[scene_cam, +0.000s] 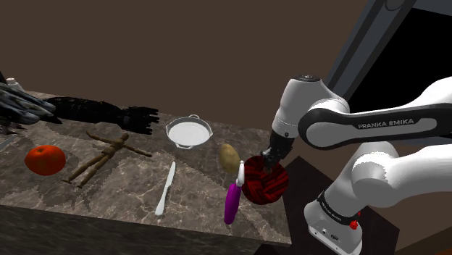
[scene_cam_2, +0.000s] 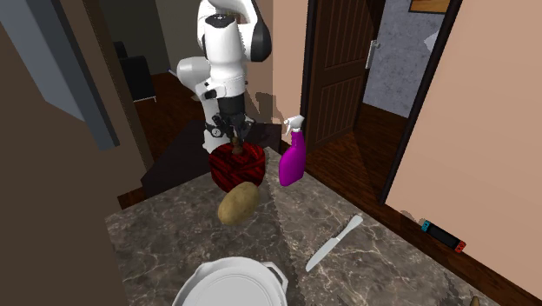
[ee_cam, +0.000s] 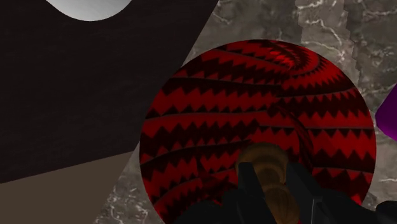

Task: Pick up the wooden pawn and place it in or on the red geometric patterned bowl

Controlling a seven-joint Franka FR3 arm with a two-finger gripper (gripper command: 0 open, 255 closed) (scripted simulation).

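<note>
**Pawn clamped over the red bowl**

We start right at the hand. The one black gripper [ee_cam: 273, 184] is clamped on the single wooden pawn [ee_cam: 266, 159], with a finger [ee_cam: 247, 186] pressed to each side of its brown turned body. Directly beneath sits one red bowl [ee_cam: 254, 108], ringed with black zigzag bands. The pawn hangs over the bowl's mouth, and whether it touches the bowl I cannot tell.

The bowl stands on the dark marbled countertop [scene_cam: 123, 199], at the end nearest the stand [ee_cam: 76, 108].

Moving outward, one purple spray bottle [scene_cam_2: 294, 161] stands upright just beside the bowl, its white trigger head on top. One potato [scene_cam_2: 238, 203] lies near the bowl but apart from it.

Further along the counter lies one white knife [scene_cam: 165, 190], flat and well clear of the bowl. Behind it sits one white pan [scene_cam: 188, 132] with two small handles.

Beyond those, one wooden jointed figure [scene_cam: 105, 156] lies flat with its arms spread. One orange-red round fruit [scene_cam: 45, 159] rests near it, on the shoulder view's left.

At the far end there is one long black shape [scene_cam: 109, 112] and one grey shape [scene_cam: 18, 105]. I cannot make out what either is.

Across the room, the second exterior view shows one dark panelled door [scene_cam_2: 339, 61].
</note>
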